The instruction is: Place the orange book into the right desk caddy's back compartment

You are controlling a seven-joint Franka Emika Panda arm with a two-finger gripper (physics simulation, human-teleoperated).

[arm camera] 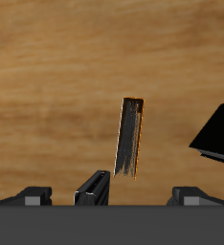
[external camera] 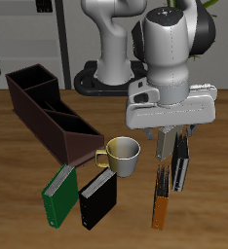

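Hovering above the surface (external camera: 19,199), our gripper (external camera: 171,146) is hanging with its fingers spread apart, pinching nothing; in the wrist view its two fingertips (arm camera: 33,196) are showing well apart, with the orange book standing on the wood between and beyond them.

Sweeping across the exterior view from the left, we are seeing the right desk caddy (external camera: 50,112) first, a long dark brown box running diagonally. Its back compartment (external camera: 28,83) is the end section farthest from the mug and it is sitting open. Nearer the table's front edge, the green book (external camera: 57,196) is standing upright, and the black book (external camera: 96,200) is standing just beside it. The mug (external camera: 122,156) is standing upright near the caddy's nearer end, just behind the black book.

Next we are reaching the orange book (external camera: 161,190), standing on the surface below the gripper, well apart from the caddy. Another dark book (external camera: 181,165) is standing just beside it.
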